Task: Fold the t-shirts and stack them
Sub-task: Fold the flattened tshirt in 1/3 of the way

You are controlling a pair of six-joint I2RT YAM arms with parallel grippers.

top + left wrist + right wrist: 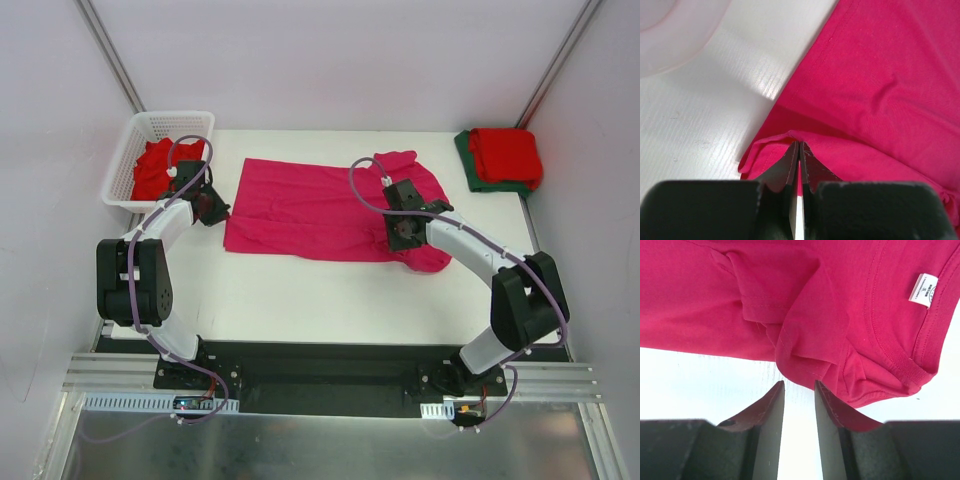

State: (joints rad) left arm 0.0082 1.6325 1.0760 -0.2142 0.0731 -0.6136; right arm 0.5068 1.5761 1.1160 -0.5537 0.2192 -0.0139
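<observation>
Small white neck label (923, 290) sewn inside collar of pink t-shirt (815, 300): rows of tiny dark print, too small to read. Nothing else legible in any view.

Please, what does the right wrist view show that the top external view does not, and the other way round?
Only the right wrist view: the small white neck label, the collar seam, and the empty gap between the fingers of the right end effector. Only the top view: the white basket holding red shirts, the folded red shirt on a green shirt at the far right corner, and the left arm. Both: the pink t-shirt lying on the table, and that end effector.
</observation>
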